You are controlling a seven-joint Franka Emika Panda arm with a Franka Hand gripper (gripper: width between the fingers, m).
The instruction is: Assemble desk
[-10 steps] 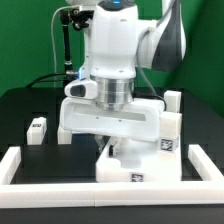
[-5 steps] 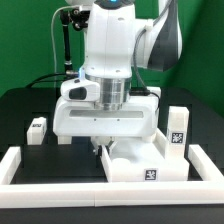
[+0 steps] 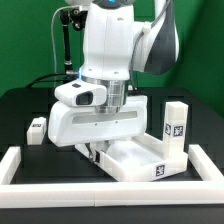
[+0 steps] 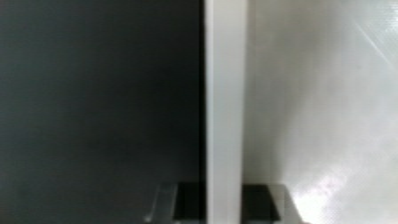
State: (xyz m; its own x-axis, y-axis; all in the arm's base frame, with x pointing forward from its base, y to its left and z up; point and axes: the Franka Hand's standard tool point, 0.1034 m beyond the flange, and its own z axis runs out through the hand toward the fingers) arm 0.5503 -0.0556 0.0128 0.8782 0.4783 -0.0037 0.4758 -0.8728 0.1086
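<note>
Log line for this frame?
gripper: shut on tabletop panel rim | leg block: upright on panel's corner, exterior view's right | second leg block: apart, exterior view's left

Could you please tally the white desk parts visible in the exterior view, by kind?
Tabletop panel: 1
Leg blocks: 2, one at the exterior view's left, one at its right
Total: 3; the arm may hide more

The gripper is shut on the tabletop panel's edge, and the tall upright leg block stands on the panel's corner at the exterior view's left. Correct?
Wrong side. The tall upright leg block stands on the tabletop panel's corner at the exterior view's right, as the exterior view shows. The gripper is indeed shut on the panel's edge.
</note>
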